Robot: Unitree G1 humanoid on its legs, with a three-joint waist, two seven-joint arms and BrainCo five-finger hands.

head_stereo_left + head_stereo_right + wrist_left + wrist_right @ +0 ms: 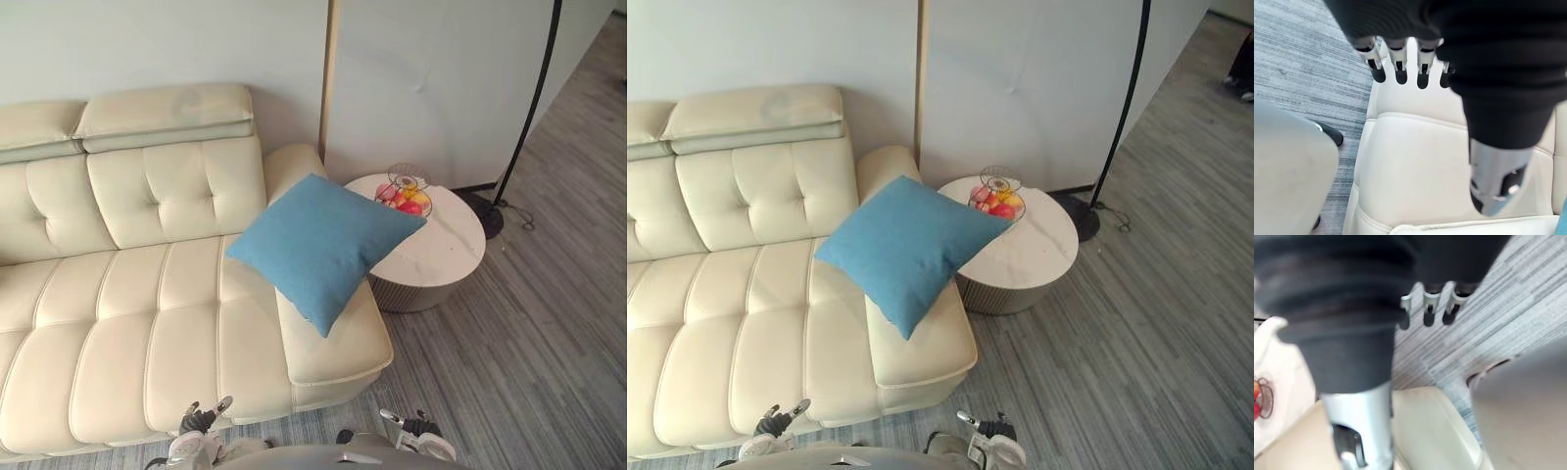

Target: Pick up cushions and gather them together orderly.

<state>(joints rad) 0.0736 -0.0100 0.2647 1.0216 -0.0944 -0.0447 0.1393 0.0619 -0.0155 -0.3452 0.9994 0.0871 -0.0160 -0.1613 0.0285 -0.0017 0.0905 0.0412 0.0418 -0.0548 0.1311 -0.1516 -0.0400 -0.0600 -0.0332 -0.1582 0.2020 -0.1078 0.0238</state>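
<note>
One blue square cushion [323,245] lies tilted on the cream sofa's right armrest [338,343], and one of its corners hangs over the round side table [441,250]. My left hand [201,423] hangs low in front of the sofa seat, well short of the cushion. Its fingers [1397,59] are straight and hold nothing, with cream sofa leather under them. My right hand [421,431] hangs over the grey floor by the sofa's front right corner. It is open too, and its fingers [1429,308] are empty.
The cream leather sofa [127,323] stretches away to the left along the wall. A wire basket of fruit [404,194] stands on the side table. A black floor lamp's base [487,217] sits behind the table. Grey striped carpet [529,352] spreads to the right.
</note>
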